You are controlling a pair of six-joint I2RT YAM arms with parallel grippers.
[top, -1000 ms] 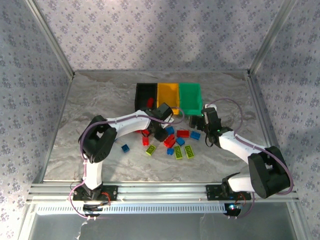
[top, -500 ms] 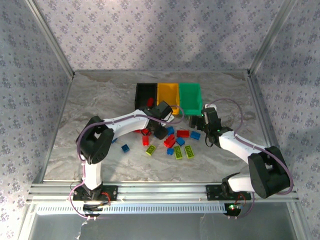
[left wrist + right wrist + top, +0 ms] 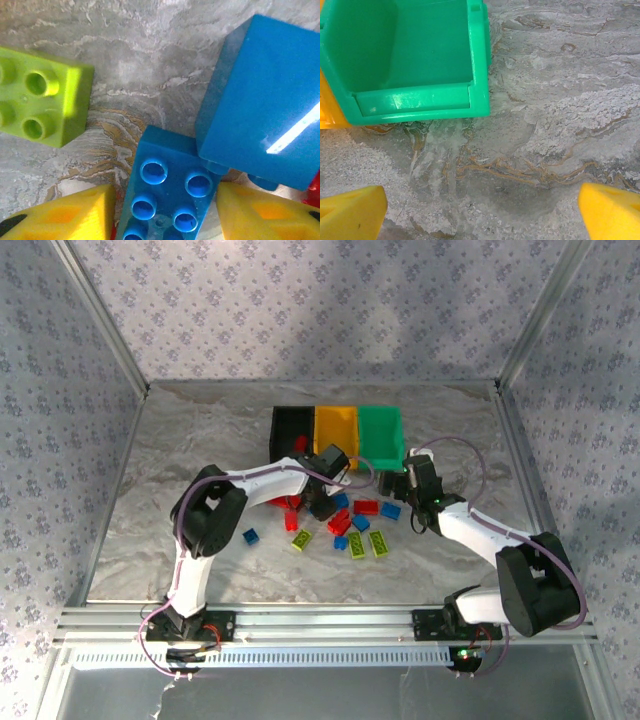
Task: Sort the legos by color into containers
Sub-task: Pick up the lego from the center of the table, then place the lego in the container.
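Observation:
The legos lie in a loose pile on the marble table, among them a red one (image 3: 365, 507), a blue one (image 3: 390, 510) and a yellow-green one (image 3: 379, 543). Behind them stand the containers in a row: black (image 3: 288, 430), orange-yellow (image 3: 335, 428), green (image 3: 381, 432). My left gripper (image 3: 322, 505) is down in the pile. Its yellow fingers are open around a blue lego (image 3: 170, 185), studs up, low over the table. A second blue lego (image 3: 265, 110) overlaps its far corner. My right gripper (image 3: 395, 483) hangs open over bare table just in front of the green container (image 3: 480, 60).
A yellow-green lego (image 3: 40, 102) lies just left of the one between the left fingers. A red lego (image 3: 300, 443) sits in the black container. A lone blue lego (image 3: 251, 536) lies left of the pile. Metal frame posts and patterned walls bound the table.
The left arm's elbow has swung right and forward while its gripper stayed at the pile. The right arm has not moved.

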